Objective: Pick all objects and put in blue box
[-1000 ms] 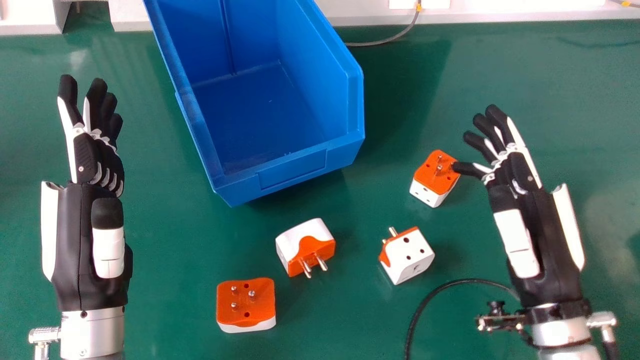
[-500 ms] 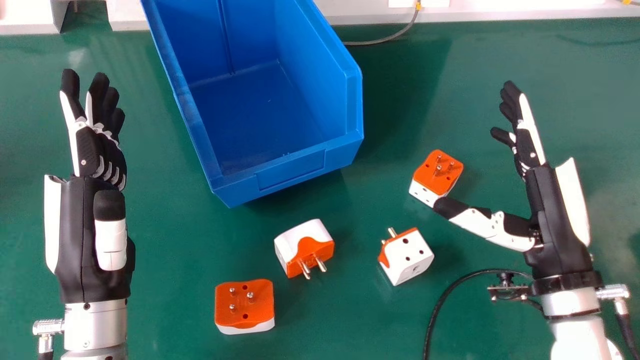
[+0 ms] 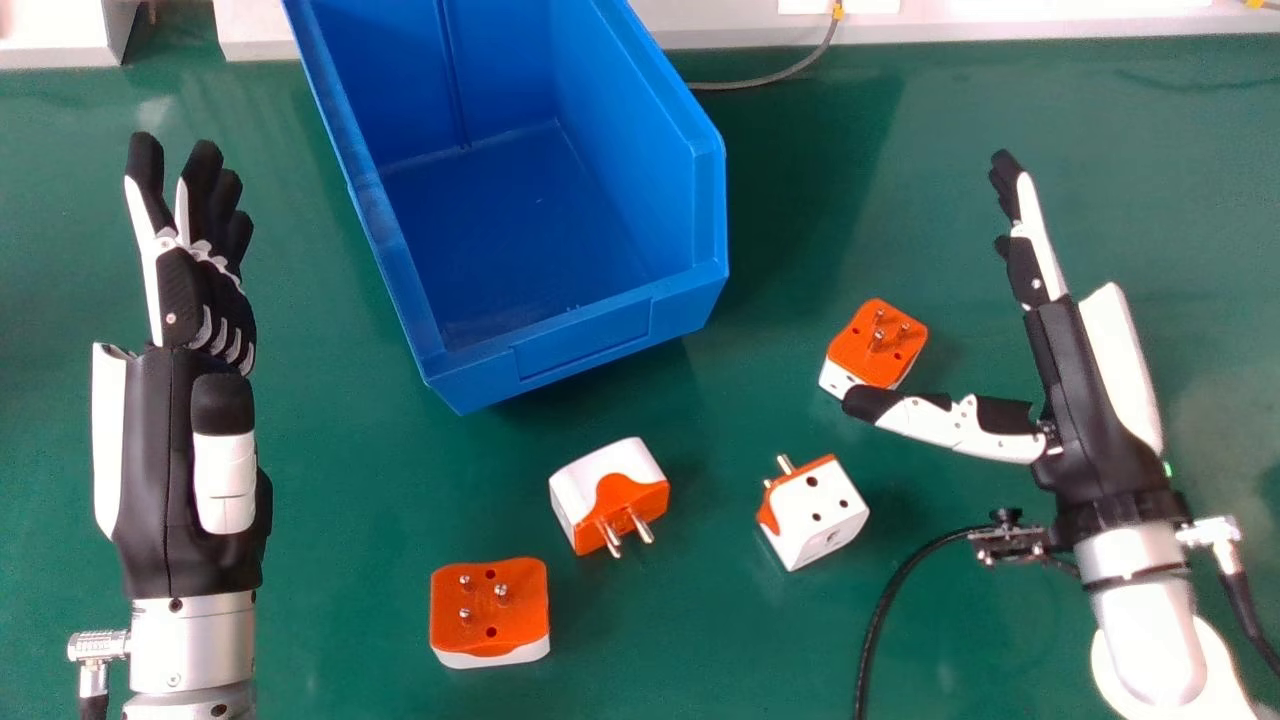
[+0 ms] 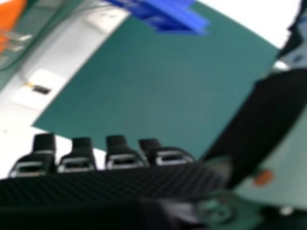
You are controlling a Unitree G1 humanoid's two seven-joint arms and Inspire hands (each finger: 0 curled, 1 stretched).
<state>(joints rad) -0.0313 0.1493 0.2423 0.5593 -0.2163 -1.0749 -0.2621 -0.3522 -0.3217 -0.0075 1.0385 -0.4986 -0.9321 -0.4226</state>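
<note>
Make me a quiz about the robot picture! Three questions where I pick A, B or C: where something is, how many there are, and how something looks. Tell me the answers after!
1. Where is the blue box?
A) Between the left hand and the right hand
B) Left of both hands
C) Right of both hands

2. How many orange and white plugs lie on the green table?
A) Two
B) Seven
C) Four

3. How are the right hand's fingers?
A) Curled round a plug
B) Straight
C) Rolled into a fist

Answers:
1: A, because in the head view one hand is on each side of the box.
2: C, because you can count four outside the box.
3: B, because they stretch out away from the palm.
</note>
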